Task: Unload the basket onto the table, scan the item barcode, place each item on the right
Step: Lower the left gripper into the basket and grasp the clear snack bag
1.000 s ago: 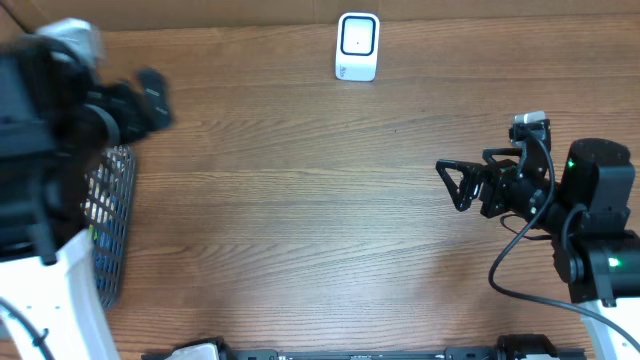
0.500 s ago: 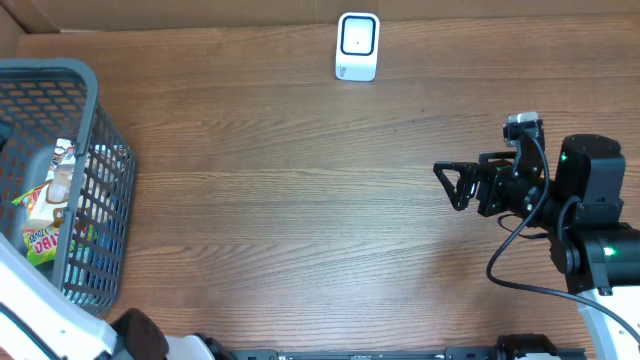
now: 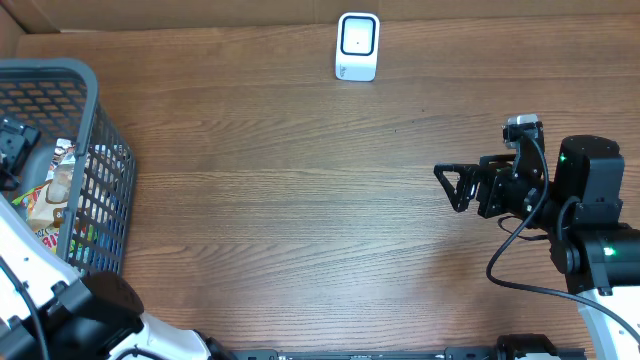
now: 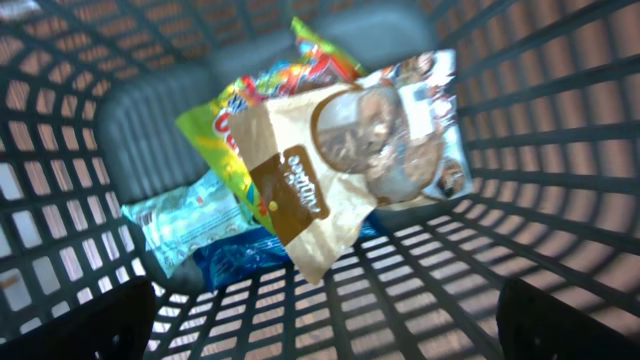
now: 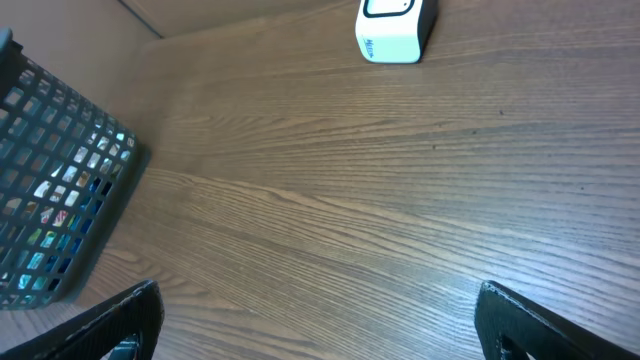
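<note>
Pincers both wide, empty: left pincer (image 4: 320,325) hangs over basket (image 4: 560,150) at worktop's left edge, presumably to pick brown snack pouch (image 4: 300,190); right pincer (image 3: 446,187) idle near right edge.

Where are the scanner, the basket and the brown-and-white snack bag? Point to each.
scanner (image 3: 357,45), overhead view, its front face
basket (image 3: 50,68), overhead view, its top rim
snack bag (image 4: 335,165), left wrist view, middle of the pack
</note>
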